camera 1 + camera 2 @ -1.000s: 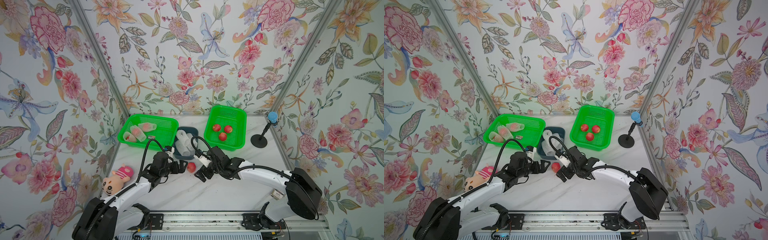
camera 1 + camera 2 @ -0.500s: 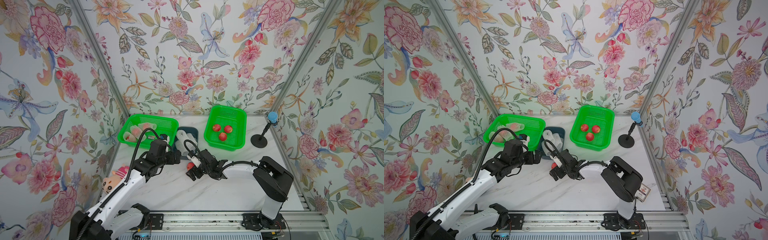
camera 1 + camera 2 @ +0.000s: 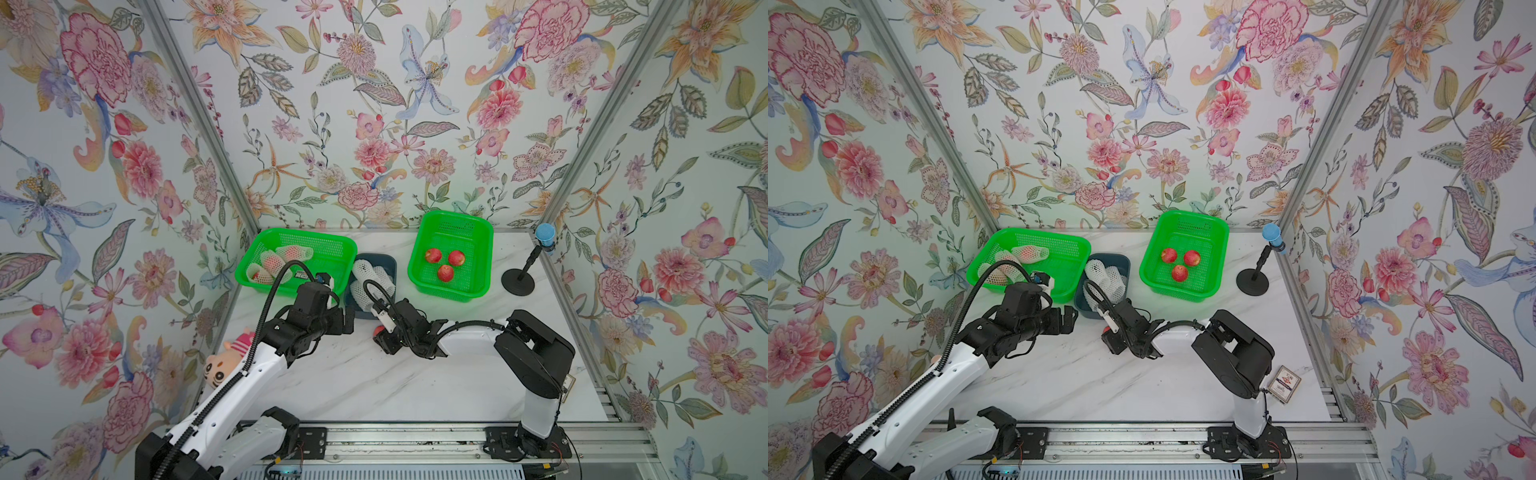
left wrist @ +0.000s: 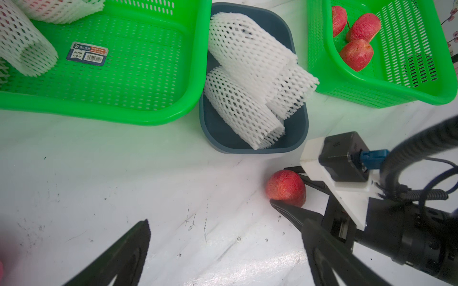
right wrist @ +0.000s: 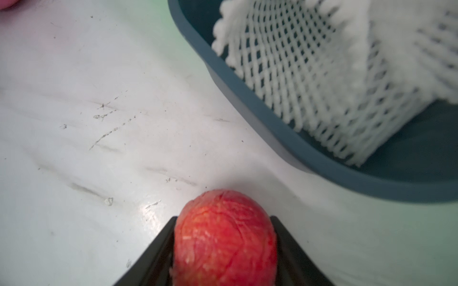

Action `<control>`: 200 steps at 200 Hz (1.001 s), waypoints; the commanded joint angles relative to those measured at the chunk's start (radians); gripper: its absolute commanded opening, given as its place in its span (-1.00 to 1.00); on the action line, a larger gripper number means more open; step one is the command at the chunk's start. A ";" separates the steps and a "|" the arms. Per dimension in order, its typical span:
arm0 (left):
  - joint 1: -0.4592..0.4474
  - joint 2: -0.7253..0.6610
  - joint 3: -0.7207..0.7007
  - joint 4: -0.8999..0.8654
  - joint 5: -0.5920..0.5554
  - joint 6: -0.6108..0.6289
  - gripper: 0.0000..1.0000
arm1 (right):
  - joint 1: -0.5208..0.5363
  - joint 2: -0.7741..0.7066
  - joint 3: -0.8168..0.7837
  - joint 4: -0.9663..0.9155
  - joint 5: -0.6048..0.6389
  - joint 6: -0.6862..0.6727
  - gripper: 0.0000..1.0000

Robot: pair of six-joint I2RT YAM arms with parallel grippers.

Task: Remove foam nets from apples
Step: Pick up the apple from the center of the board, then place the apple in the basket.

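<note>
Fingers of the right hand (image 5: pixel 223 219) clench a bare apple (image 3: pixel 377 331) on the table (image 3: pixel 374 382), just below centre in a top view. Left hand (image 3: pixel 348 322) hovers released, empty.

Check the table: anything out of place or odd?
Two strays: a pink plush toy beside the left arm and a small printed card by the right arm's base. Neither belongs here. The right pincer holds a bare apple.

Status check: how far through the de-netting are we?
Done: three bare apples sit in the right green basket, empty foam nets in the blue bin. In hand: right gripper closed on a fourth bare apple on the table; left gripper open, empty. Remaining: three netted apples in the left green basket.
</note>
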State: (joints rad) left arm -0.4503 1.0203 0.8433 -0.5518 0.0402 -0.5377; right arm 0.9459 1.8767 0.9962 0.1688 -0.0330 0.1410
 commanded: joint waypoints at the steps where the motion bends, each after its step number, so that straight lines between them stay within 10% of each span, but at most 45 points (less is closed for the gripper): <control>1: 0.023 -0.002 0.038 -0.020 -0.014 0.021 0.99 | 0.011 -0.057 0.000 -0.022 0.018 -0.025 0.02; 121: 0.100 0.098 0.114 -0.021 -0.056 0.074 0.98 | -0.283 -0.527 -0.059 -0.334 -0.085 -0.065 -0.12; 200: 0.236 0.156 0.132 0.050 -0.040 0.125 0.99 | -0.651 -0.296 0.224 -0.495 -0.108 -0.067 -0.11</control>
State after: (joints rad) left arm -0.2554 1.1492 0.9367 -0.5350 0.0143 -0.4553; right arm 0.3424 1.4986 1.1374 -0.2508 -0.1192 0.0856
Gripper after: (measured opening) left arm 0.991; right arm 0.486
